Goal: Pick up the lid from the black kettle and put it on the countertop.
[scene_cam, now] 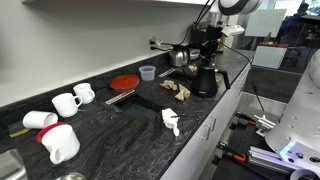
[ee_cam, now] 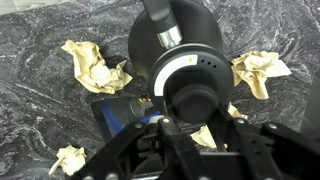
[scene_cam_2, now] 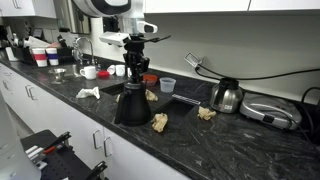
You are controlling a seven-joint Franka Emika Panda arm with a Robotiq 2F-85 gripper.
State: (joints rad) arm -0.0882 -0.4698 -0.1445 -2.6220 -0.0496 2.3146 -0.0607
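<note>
The black kettle (scene_cam: 203,80) stands on the dark speckled countertop (scene_cam: 110,145) and shows in both exterior views (scene_cam_2: 132,102). In the wrist view I look down on its glossy body (ee_cam: 165,40). The small round dark lid (ee_cam: 197,100) sits on the kettle's narrow top. My gripper (ee_cam: 199,122) is directly over the kettle (scene_cam_2: 135,62), closed on the lid, with one finger on each side of it. There is no gap between the fingers and the lid. The kettle's top shows below the gripper in both exterior views.
Crumpled paper pieces (ee_cam: 95,68) (ee_cam: 258,70) lie around the kettle's base. A flat dark mat (ee_cam: 112,115) lies beside it. A red disc (scene_cam: 124,81), a small clear cup (scene_cam: 147,72), white mugs (scene_cam: 65,103) and a shiny metal pot (scene_cam_2: 226,95) stand on the counter.
</note>
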